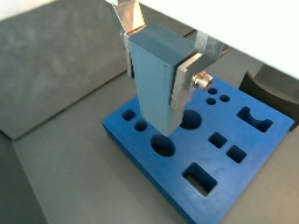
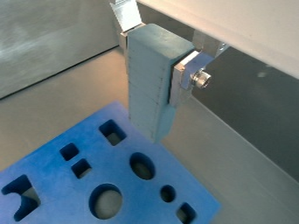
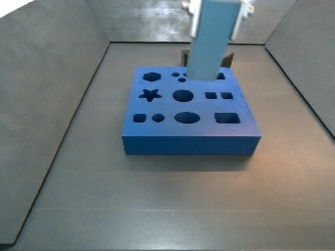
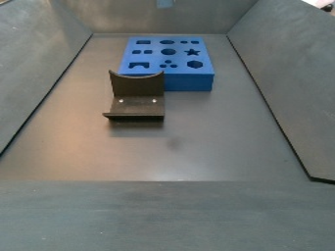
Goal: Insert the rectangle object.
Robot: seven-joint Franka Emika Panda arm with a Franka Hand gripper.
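In both wrist views our gripper (image 1: pixel 163 54) is clamped on the rectangle object (image 1: pixel 156 83), its silver fingers (image 1: pixel 190 74) pressed against the bar's two sides, holding it upright above the blue board (image 1: pixel 198 162). We judge this the carry-and-align step: the bar hangs over the board's far edge in a side view (image 3: pixel 215 34), not yet in any hole. Next we must centre it over the rectangular hole (image 1: pixel 200 181) and lower it straight, with the fixture (image 4: pixel 135 95) well clear on the worktop (image 4: pixel 170 167).

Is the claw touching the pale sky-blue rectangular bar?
Touching. In both wrist views the claw clamps the pale sky-blue rectangular bar; a silver finger lies flat against its side, no gap.
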